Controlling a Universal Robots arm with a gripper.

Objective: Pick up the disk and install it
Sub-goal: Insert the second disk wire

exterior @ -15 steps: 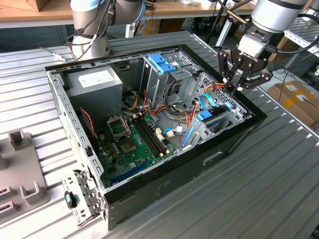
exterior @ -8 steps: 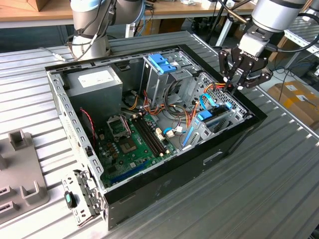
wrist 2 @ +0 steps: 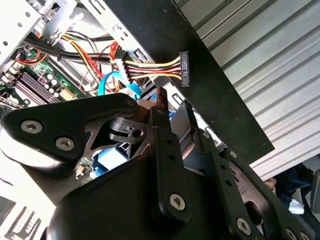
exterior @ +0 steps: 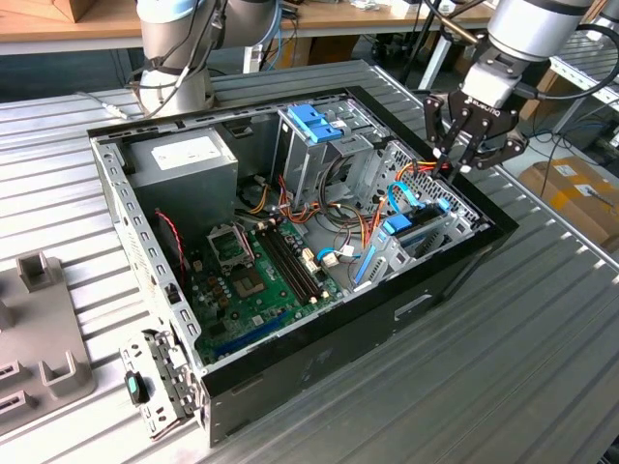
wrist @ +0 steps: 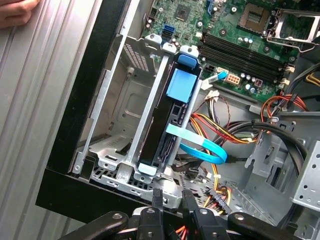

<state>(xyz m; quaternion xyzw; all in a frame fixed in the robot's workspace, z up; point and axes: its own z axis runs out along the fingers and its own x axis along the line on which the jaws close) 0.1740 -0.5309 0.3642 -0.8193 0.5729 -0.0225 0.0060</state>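
On the exterior view's left, the ribbed metal worktop carries some grey moulded fixtures near its edge, well apart from the open computer case. A loose metal bracket leans against the case's near corner. Inside the case, the grey power supply box sits at the far left corner, the green motherboard covers the floor in the middle, and a metal drive cage with a blue latch stands behind it.

Further to the exterior view's right, the disk stands on edge in the drive bay against the case's black right wall, its light blue rails showing. In the first wrist view the disk sits slotted between the bay's metal rails, with a blue flat cable looping beside it and open bay room on its wall side.

The gripper hangs just above the case's right rim, over the far end of the bay, holding nothing. In the first wrist view its fingertips stand close together with only a narrow gap, near the end of the disk but apart from it. A hand rests on the worktop outside the case wall.
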